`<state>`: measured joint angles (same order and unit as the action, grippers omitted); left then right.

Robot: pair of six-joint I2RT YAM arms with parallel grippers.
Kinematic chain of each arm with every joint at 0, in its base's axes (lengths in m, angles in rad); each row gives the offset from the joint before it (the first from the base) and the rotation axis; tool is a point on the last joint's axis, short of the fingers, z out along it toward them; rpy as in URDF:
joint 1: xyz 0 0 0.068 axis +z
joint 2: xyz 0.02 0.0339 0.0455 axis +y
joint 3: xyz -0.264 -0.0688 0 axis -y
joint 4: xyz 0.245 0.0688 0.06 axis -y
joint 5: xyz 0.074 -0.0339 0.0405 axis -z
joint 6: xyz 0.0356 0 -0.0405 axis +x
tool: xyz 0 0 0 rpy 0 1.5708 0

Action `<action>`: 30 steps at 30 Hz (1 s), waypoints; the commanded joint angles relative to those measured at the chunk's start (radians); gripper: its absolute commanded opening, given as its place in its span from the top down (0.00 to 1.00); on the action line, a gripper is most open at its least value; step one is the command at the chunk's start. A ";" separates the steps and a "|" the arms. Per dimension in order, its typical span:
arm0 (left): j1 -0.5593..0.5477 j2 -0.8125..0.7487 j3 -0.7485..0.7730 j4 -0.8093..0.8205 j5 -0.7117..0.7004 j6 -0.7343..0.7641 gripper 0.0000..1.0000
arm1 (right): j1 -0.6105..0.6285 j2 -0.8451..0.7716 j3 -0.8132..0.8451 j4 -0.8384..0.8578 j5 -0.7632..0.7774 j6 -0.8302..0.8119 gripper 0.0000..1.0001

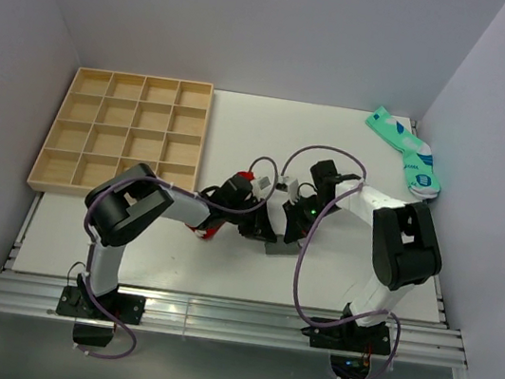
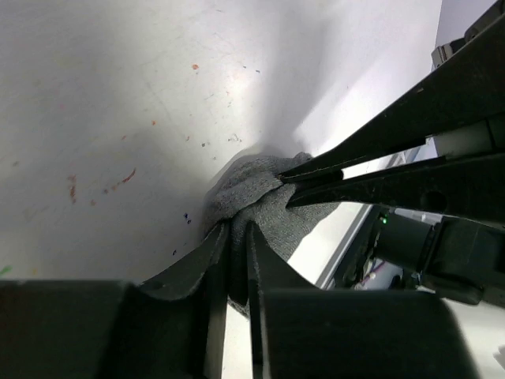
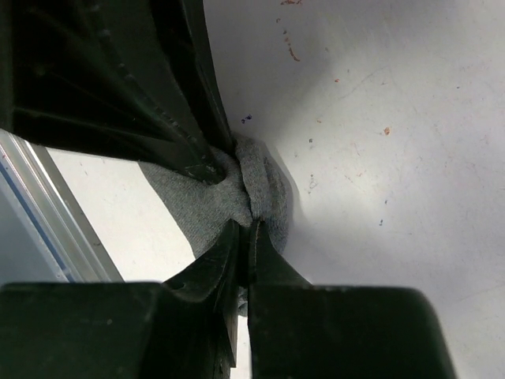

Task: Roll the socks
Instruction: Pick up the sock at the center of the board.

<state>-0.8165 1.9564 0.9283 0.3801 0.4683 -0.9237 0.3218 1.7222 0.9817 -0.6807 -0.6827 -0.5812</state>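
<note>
In the left wrist view, the lower part of the grey sock [image 2: 256, 201] is hidden behind the left gripper [image 2: 237, 234]. Its body is a dark blur along the bottom edge, and we cannot tell how much cloth sits between its fingers. The right gripper [image 2: 286, 189] is cut off by the right edge there. From above, both hide only the upper part of that sock at the frame's centre. The left arm [image 1: 140, 201] covers most of the red sock [image 1: 209, 232].
</note>
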 commanded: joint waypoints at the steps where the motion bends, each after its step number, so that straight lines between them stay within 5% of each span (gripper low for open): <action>1: -0.004 -0.069 -0.043 0.066 -0.137 -0.007 0.75 | 0.002 -0.004 -0.026 0.030 0.049 -0.005 1.00; 8: 0.019 -0.204 -0.132 0.120 -0.224 -0.020 0.56 | -0.015 -0.009 -0.009 0.018 0.034 -0.003 1.00; 16: 0.022 -0.355 -0.243 0.152 -0.347 -0.099 0.52 | -0.052 -0.001 0.055 -0.016 -0.009 0.043 1.00; 23: -0.101 -0.387 -0.221 0.094 -0.551 -0.262 0.51 | -0.082 0.036 0.169 -0.071 -0.081 0.107 1.00; 30: -0.107 -0.396 -0.290 0.233 -0.615 -0.372 0.49 | -0.102 0.056 0.276 -0.102 -0.136 0.167 1.00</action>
<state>-0.9234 1.5902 0.6445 0.5274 -0.0700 -1.2190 0.2325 1.7741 1.1931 -0.7551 -0.7650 -0.4633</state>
